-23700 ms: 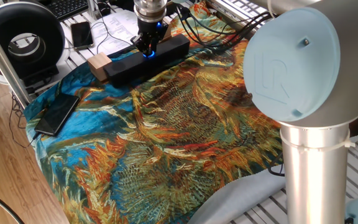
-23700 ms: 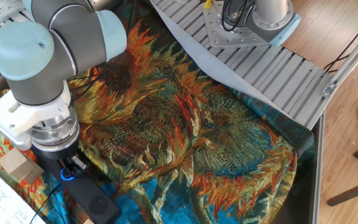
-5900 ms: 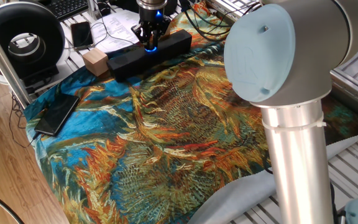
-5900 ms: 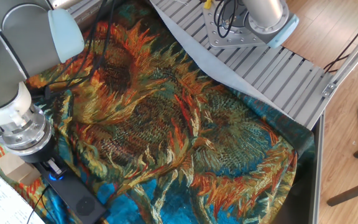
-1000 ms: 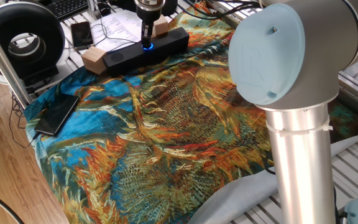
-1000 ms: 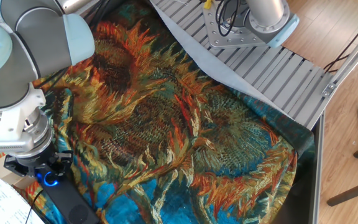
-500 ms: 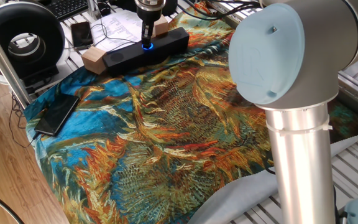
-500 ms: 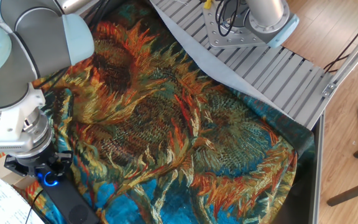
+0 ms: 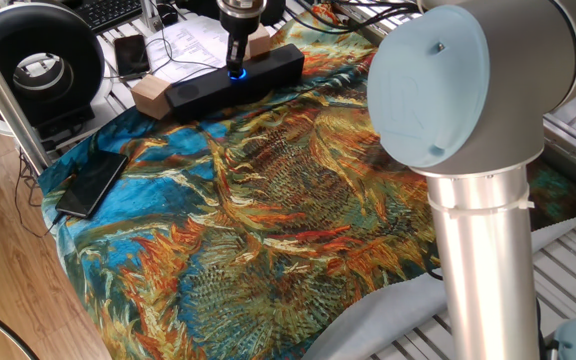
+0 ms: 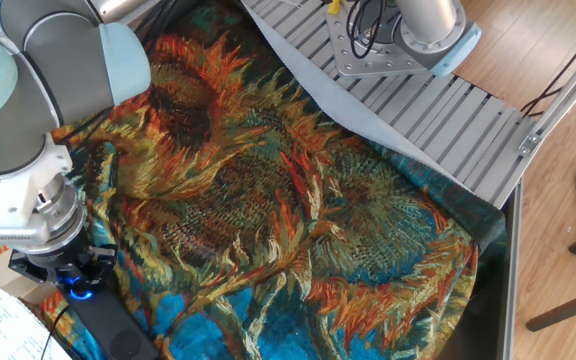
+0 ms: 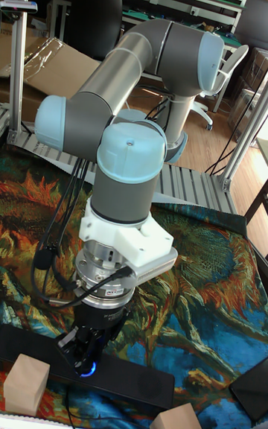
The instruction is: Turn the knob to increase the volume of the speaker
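The speaker is a long black bar with separate tan wooden blocks beside it, lying at the far edge of the sunflower cloth. Its knob glows blue on top, near the middle of the bar. My gripper points straight down with its fingers close on either side of the knob. In the other fixed view the gripper covers most of the knob, and the speaker runs off the lower edge. The tall fixed view shows the gripper over the knob, with a wooden block at the left.
A flat black smartphone lies on the cloth's left edge. A big black ring-shaped device, a second phone, papers and cables sit behind the speaker. My arm's large elbow fills the right foreground. A slatted metal platform borders the cloth.
Nothing visibly moves over the last second. Compared with the oldest frames, the wrist has rotated on the knob, and the speaker has shifted and turned slightly toward the far edge.
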Available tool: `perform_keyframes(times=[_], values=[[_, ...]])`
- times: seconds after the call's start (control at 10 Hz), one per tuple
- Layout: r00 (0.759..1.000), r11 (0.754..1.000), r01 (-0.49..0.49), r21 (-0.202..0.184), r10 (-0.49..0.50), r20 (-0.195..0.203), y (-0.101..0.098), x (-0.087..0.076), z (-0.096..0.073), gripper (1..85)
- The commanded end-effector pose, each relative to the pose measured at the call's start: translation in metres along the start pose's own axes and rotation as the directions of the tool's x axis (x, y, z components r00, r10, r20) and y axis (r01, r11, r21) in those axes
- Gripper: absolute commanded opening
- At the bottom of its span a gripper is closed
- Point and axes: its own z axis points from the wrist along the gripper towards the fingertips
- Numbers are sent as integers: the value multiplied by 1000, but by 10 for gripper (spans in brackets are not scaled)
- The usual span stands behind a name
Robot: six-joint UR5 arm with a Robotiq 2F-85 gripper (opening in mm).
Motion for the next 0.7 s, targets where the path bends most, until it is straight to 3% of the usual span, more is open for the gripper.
perform_keyframes(times=[0.0,0.6], values=[[999,999,-35,-5,35,6,0,-1,-1,300],[984,985,-171,-27,172,47,-1,-8,-3,290]])
